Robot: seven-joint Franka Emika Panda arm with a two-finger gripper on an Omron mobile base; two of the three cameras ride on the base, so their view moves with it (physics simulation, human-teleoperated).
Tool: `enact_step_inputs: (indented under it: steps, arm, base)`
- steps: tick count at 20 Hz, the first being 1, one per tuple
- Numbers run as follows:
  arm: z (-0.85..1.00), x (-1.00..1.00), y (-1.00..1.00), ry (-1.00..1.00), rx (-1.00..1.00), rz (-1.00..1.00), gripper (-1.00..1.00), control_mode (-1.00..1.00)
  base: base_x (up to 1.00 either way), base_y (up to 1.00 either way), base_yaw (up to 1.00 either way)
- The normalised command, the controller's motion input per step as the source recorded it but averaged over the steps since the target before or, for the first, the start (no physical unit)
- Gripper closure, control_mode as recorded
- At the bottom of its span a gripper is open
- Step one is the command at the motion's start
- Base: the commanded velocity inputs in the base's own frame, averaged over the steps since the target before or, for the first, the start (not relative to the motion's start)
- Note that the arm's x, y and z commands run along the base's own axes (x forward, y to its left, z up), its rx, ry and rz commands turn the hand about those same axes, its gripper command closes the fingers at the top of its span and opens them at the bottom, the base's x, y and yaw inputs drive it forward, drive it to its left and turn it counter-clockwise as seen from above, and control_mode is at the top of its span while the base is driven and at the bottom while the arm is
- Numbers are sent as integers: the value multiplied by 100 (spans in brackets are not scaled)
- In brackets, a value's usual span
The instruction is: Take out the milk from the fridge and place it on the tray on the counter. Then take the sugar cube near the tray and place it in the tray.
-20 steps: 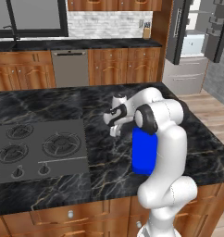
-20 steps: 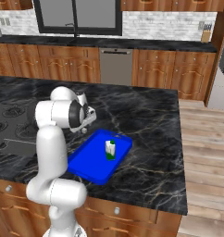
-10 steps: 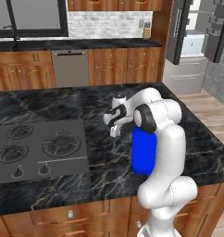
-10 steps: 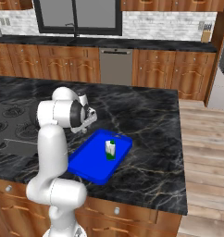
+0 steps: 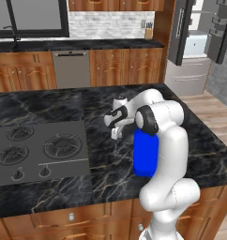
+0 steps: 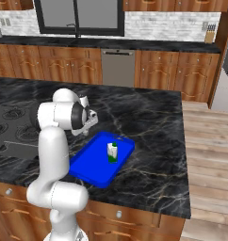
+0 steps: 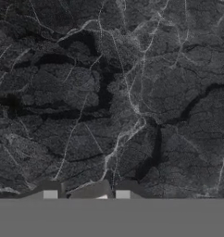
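Note:
The milk [image 6: 112, 152], a small green and white carton, stands upright in the blue tray [image 6: 94, 169] on the black marble counter [image 5: 106, 173]. My gripper [image 5: 116, 134] points down at the counter just left of the tray [image 5: 144, 154]. In the hand view my gripper [image 7: 86, 195] has its two fingertips close together with a small pale piece, the sugar cube [image 7: 99, 195], between them. Whether they press on it I cannot tell. The fridge [image 5: 195, 42] stands at the back right with its dark doors open.
A grey gas cooktop [image 5: 35, 150] lies in the counter left of the gripper. Brown cabinets, a steel dishwasher panel [image 5: 71, 69] and a knife block [image 5: 148, 33] line the back wall. Wooden floor lies beyond the counter's right edge.
The fingers look as far apart as before. The arm, the tray and the milk stay where they were.

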Motion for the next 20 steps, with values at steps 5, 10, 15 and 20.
enact_step_inputs:
  steps: [5,10,15,20]
  arm:
    - [-3,0,-2,0,0,0,100,-100]
    - [49,-25,-1,2,0,-5,100,-100]
    - [64,-71,-35,16,-4,-9,100,-100]
    - [3,-100,-50,0,-1,1,100,-100]
  base:
    - [0,0,0]
    - [0,0,0]
    - [0,0,0]
    - [0,0,0]
